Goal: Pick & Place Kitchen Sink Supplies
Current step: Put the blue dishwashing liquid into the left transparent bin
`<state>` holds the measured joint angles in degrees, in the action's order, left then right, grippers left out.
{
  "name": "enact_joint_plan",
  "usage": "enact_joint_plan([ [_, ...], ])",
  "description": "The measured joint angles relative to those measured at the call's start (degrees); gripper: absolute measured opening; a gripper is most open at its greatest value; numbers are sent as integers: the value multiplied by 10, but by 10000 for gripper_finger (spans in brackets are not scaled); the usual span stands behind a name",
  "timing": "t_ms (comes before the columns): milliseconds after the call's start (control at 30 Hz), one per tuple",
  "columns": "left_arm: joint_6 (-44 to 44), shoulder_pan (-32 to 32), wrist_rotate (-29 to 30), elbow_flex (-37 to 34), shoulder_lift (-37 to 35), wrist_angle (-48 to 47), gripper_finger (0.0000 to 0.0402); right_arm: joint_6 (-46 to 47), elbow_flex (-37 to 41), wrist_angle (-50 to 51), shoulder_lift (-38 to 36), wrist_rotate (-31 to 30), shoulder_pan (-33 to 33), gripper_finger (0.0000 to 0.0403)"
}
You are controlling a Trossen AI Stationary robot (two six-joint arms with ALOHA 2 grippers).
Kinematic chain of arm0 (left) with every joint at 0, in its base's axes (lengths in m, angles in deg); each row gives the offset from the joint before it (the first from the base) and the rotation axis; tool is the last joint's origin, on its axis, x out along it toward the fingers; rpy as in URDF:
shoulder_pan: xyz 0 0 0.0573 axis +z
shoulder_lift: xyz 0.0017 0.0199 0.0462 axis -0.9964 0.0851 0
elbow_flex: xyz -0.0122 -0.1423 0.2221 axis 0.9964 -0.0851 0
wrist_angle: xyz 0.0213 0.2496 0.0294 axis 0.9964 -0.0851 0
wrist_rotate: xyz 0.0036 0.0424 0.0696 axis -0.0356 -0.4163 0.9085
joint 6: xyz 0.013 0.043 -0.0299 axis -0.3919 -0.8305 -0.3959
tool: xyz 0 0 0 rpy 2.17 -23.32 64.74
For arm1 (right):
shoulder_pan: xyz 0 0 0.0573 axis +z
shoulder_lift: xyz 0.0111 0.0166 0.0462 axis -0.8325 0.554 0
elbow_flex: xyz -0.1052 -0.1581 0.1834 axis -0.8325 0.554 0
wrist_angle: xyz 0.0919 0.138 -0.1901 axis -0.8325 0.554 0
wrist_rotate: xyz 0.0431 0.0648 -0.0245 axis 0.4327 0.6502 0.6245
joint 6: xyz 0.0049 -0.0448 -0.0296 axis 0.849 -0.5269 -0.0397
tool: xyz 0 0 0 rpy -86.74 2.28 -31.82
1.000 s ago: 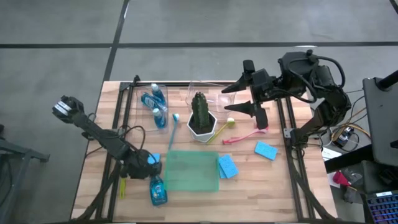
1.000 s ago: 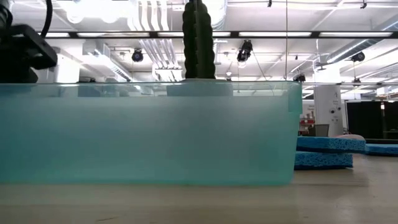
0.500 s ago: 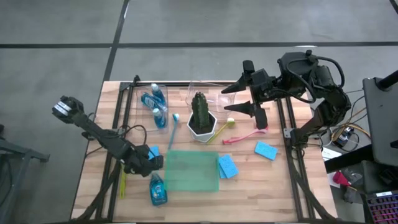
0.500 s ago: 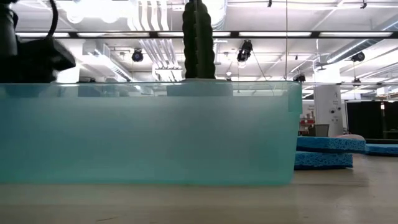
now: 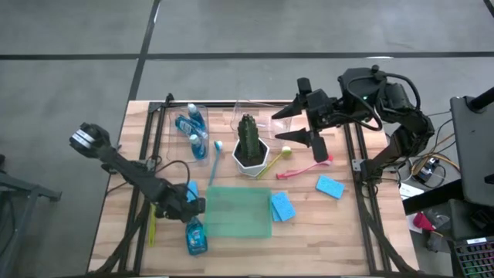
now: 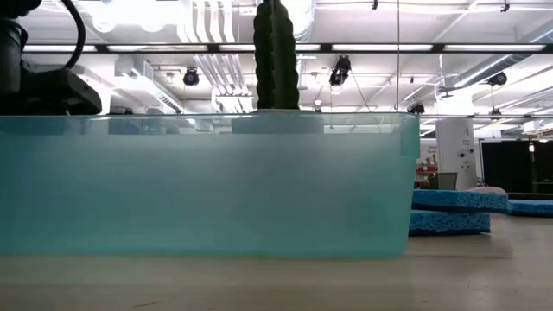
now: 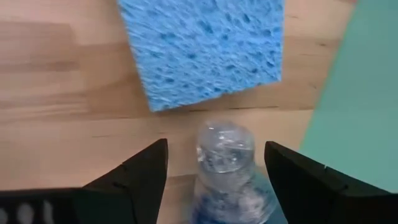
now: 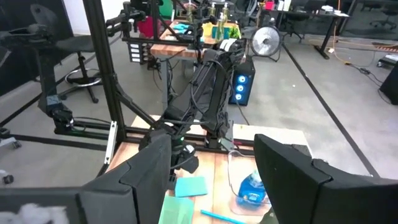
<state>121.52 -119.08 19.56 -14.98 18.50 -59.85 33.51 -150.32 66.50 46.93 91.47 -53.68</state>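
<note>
Clear soap bottle (image 7: 225,163) sits between my left end effector's (image 7: 216,163) wide-open, empty fingers; I judge its rounded wall could squirt sideways on closing.

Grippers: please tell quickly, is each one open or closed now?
Left gripper: open, straddling the soap bottle, not yet gripping.
Right gripper: open, empty, above the table.

We find no text, label, brand, number or sign that we can read in any view. The soap bottle (image 7: 225,163) between the left tool's fingers shows us only its clear end (no wording there), and the bottles (image 5: 194,130) seen from above are too small to read.
</note>
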Motion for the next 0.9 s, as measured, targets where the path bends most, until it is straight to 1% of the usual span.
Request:
enact_joint_plan([
  [100,-1,0,-3,0,20,15,244,0,2,-1,0,0,0,224],
  [167,-2,0,-6,0,27,20,224,0,2,-1,0,0,0,224],
  [333,-1,0,-13,1,28,20,139,0,2,-1,0,0,0,224],
  [367,0,0,-14,1,25,18,127,0,2,-1,0,0,0,224],
  [633,-7,0,7,0,-16,-4,126,0,2,-1,0,0,0,224],
  [900,-32,0,13,0,-84,-30,129,-3,2,-1,0,0,0,224],
])
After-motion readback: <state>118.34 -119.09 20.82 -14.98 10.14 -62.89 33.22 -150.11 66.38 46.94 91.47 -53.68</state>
